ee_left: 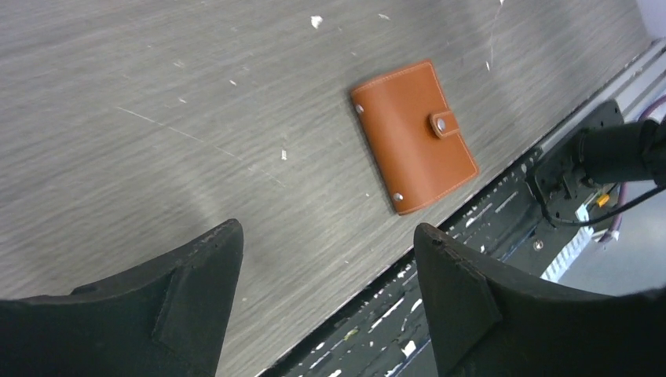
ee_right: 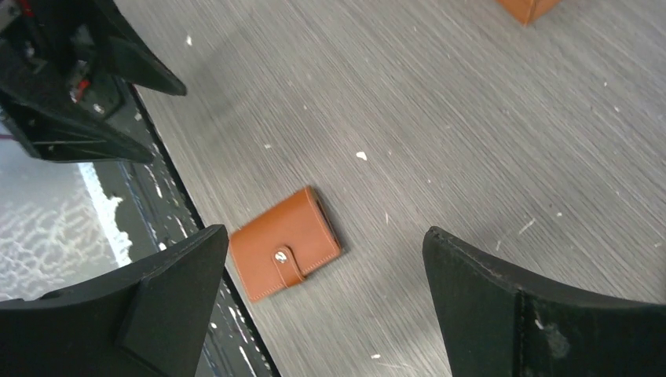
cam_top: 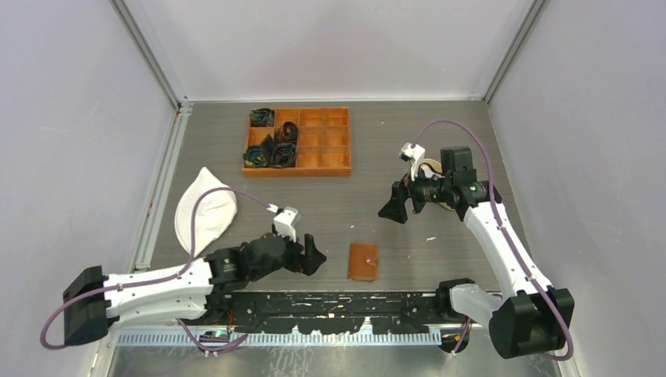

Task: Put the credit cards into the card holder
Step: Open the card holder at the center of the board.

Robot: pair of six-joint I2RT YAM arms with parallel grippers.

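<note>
Left gripper (ee_left: 326, 232) hangs with jaws spread wide, holding nothing; right gripper (ee_right: 326, 233) is the same. The card holder (ee_left: 415, 135) lies snapped closed, upper right of the left wrist view. It looks light and bendy; I'd pinch its long edges.

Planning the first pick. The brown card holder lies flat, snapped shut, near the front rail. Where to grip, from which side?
Likely top-down with the left gripper, open just beside it. The card holder lies flat and thin, so pinch across its two long edges, spine and tab side, toward one end, clear of the snap tab.
</note>
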